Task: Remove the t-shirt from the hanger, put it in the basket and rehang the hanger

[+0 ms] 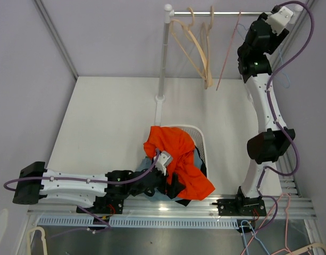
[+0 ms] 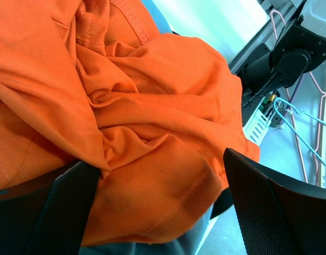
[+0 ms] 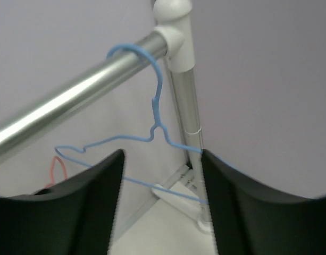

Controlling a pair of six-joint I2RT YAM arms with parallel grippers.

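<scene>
The orange t-shirt [image 1: 176, 156] lies crumpled over the white basket [image 1: 199, 133], off any hanger. It fills the left wrist view [image 2: 141, 106]. My left gripper [image 1: 164, 163] is open at the shirt's near edge, and a fold of the cloth lies between its wide-spread fingers [image 2: 160, 159]. My right gripper [image 1: 282, 16] is raised at the right end of the rail, open. In the right wrist view its fingers [image 3: 161, 159] straddle the lower wire of a bare blue hanger [image 3: 157, 101] hooked on the steel rail [image 3: 72, 106].
Wooden hangers [image 1: 197, 48] and a pink wire hanger [image 1: 229, 50] hang on the rail beside the rack's pole [image 1: 164, 53]. Grey-blue and dark clothes [image 1: 170, 194] lie under the shirt. Loose hangers lie at the near left [image 1: 38, 239] and near right [image 1: 269, 239].
</scene>
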